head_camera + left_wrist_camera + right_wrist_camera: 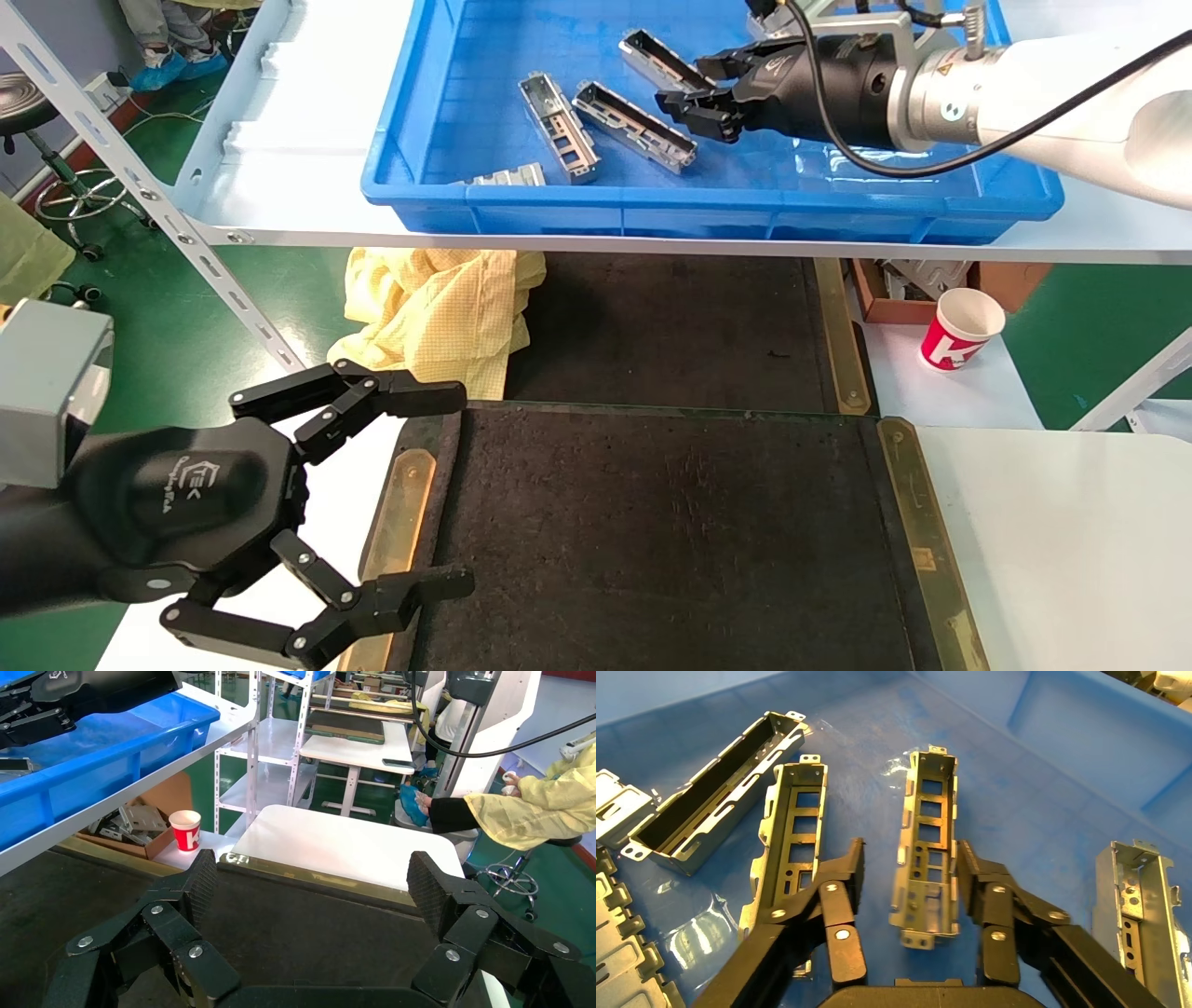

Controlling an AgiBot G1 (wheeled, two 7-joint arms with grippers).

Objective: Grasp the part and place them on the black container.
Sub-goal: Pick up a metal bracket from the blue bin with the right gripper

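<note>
Several silver-grey metal parts lie in a blue crate (838, 186) on the shelf. My right gripper (694, 86) is down in the crate, open. One part (926, 846) lies between its fingers, close to one pad and not clamped; it also shows in the head view (663, 61). Two more parts (633, 126) (557, 114) lie beside it, and another part (1134, 910) lies on the other side. The black container (670, 540) with brass side strips (917, 531) lies below, bare. My left gripper (452, 489) is open and empty over its left edge, seen also in the left wrist view (313, 881).
A yellow cloth (438, 312) lies under the shelf's front edge. A red-and-white paper cup (959, 331) and a cardboard box (894, 280) stand at the right. A white table (1062, 540) adjoins the container. A person in yellow (541, 804) sits beyond it.
</note>
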